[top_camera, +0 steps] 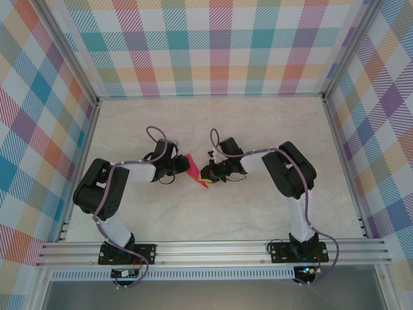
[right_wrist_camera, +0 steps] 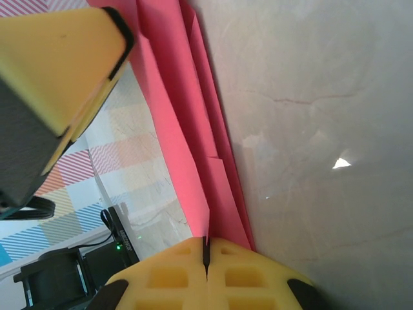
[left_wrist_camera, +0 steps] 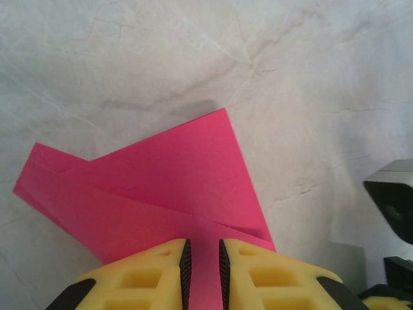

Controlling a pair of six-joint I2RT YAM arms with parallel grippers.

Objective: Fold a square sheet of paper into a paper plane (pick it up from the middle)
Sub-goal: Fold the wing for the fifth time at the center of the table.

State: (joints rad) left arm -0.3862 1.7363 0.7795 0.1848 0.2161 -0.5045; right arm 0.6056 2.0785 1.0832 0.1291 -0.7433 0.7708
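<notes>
I am pinching the square sheet of paper (right_wrist_camera: 184, 129) edge-on in my tightly closed right gripper (right_wrist_camera: 206, 244) over the middle of the table (top_camera: 258, 129), while my left gripper (left_wrist_camera: 202, 248) is sitting narrowly parted at its face. The sheet is carrying a few diagonal folds, but by my reckoning the dart's centre crease and wings are still waiting. My fingers are hiding its near edge, and I cannot tell whether my left is actually gripping.

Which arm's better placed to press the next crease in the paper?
Probably left: the left gripper has jaws slightly parted around the paper, free to shift, while the right gripper is shut on its edge, anchoring it.
</notes>
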